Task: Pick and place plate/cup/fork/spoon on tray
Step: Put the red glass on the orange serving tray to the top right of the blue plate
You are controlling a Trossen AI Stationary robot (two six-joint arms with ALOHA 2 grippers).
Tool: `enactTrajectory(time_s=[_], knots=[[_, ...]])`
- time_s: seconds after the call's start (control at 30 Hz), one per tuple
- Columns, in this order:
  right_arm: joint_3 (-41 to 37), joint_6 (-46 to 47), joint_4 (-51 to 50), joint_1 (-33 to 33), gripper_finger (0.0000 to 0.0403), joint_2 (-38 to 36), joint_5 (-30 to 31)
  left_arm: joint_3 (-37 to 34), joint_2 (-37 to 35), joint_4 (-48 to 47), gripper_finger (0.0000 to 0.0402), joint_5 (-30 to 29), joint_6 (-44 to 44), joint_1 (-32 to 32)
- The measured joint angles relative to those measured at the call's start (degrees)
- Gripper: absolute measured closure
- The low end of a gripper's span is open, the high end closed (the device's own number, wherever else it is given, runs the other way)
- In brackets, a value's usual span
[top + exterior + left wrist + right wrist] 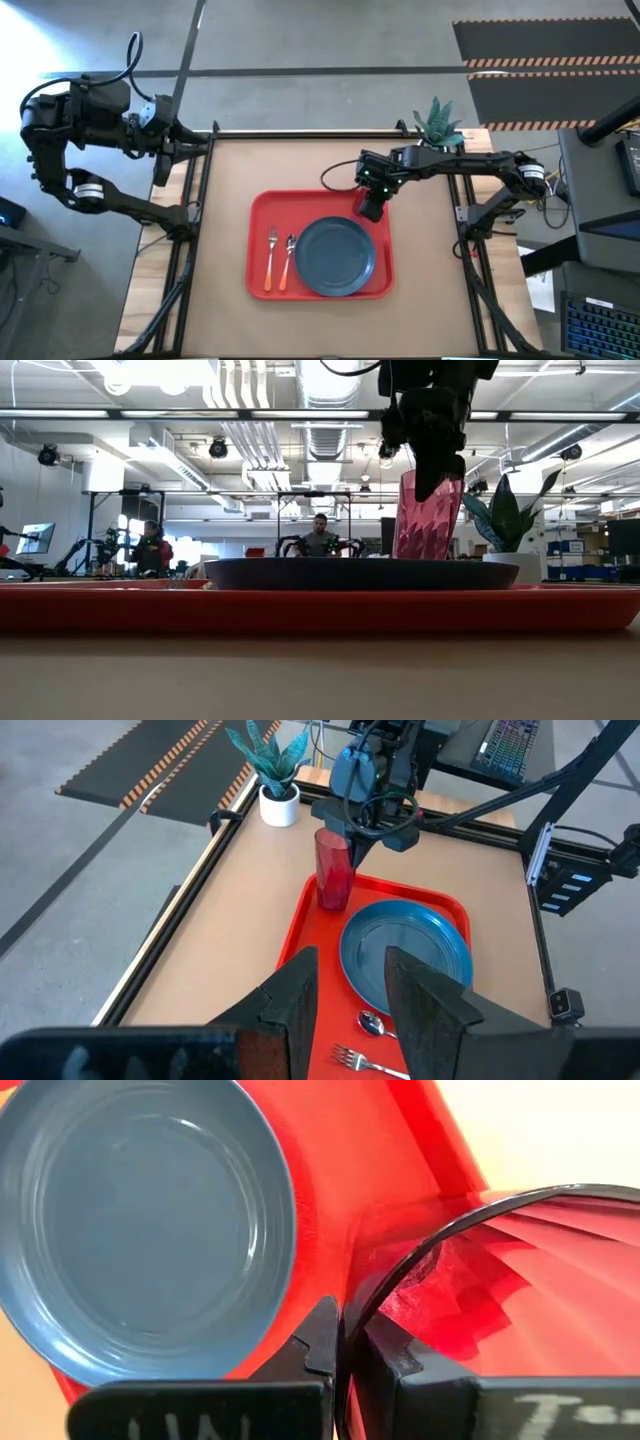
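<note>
Three things already lie on the red tray (262,205): the fork (270,259), the spoon (287,260) and the blue plate (335,256). A little plant pot (279,804) stands at the table's far edge. The right gripper (352,838) pinches the red cup's (333,870) rim at the tray's corner beside the plate. Only the low view shows people far behind. The left gripper (352,982) waits open, off to the side.

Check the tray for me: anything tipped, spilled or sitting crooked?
Nothing stands out. The plate, fork and spoon lie flat on the tray; the cup stands upright at its corner, right tool pinching its rim.
</note>
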Motion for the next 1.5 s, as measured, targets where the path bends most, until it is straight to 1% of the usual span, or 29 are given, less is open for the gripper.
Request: enactTrajectory(time_s=[0.23,0.33,0.57,0.7,0.8,0.9,1.0,1.1,1.3,1.5], knots=[[0.02,0.22,-1.26,0.00,0.0394,0.02,-0.65,0.00,0.00,0.00,0.0301,0.02,0.00,-0.01],[0.00,0.81,-3.06,0.03,0.0394,0.02,-1.84,0.00,0.00,0.00,0.0301,0.00,0.01,0.00],[0.07,2.06,-3.21,0.87,0.0394,0.02,-3.94,0.00,0.00,0.00,0.0301,0.00,0.02,0.00],[3.12,2.05,-6.55,1.07,0.0394,0.32,-4.64,0.00,0.00,0.00,0.0301,0.00,0.04,0.00],[6.66,1.98,-9.90,1.01,0.0395,0.59,-4.24,0.00,0.00,0.00,0.0301,0.00,0.43,0.00],[10.10,1.50,-10.27,1.03,0.0395,0.36,-4.03,0.00,0.00,0.00,0.0301,0.00,0.45,0.01],[11.81,1.21,-10.44,1.18,0.0395,0.40,-3.80,0.00,0.00,0.00,0.0301,0.00,0.46,0.01],[11.77,1.59,-11.10,1.18,0.0395,0.39,-2.77,0.00,0.00,0.00,0.0301,0.00,0.46,-0.01],[10.73,2.05,-18.92,2.90,0.0395,2.56,3.19,0.00,-0.02,0.00,0.0301,0.00,0.46,-0.01],[10.89,0.96,-18.53,4.85,0.0395,5.95,2.32,0.00,0.02,0.00,0.0301,-0.01,0.48,-0.01]])
